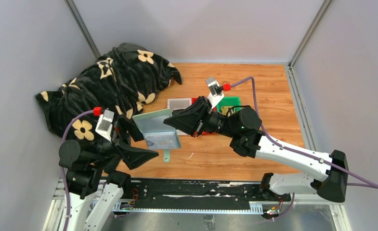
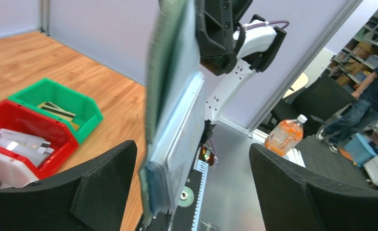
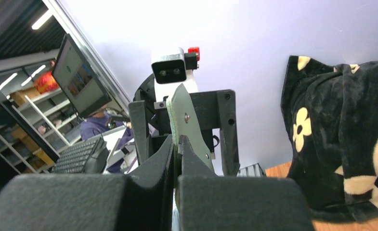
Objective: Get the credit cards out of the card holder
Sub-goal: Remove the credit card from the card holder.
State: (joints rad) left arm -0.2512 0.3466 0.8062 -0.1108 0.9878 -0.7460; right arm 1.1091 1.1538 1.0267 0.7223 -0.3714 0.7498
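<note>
The card holder point(image 1: 155, 126), sage green outside and paler teal inside, hangs unfolded above the wooden table. My right gripper point(image 1: 178, 122) is shut on its right edge. In the right wrist view the fingers point(image 3: 150, 163) pinch the green flap, and its studded part point(image 3: 190, 122) sticks up above them. My left gripper point(image 1: 135, 143) stands open around the holder's left side. In the left wrist view the holder point(image 2: 172, 110) hangs edge-on between the wide-apart fingers point(image 2: 97, 190), nearer the left one. Credit cards lie in the green tray point(image 2: 57, 111) and in the red tray point(image 2: 20, 142).
White point(image 1: 179, 103), red point(image 2: 57, 130) and green point(image 1: 233, 102) trays sit in a row behind the right gripper. A black blanket with cream flowers point(image 1: 110, 82) fills the back left of the table. Grey walls enclose three sides.
</note>
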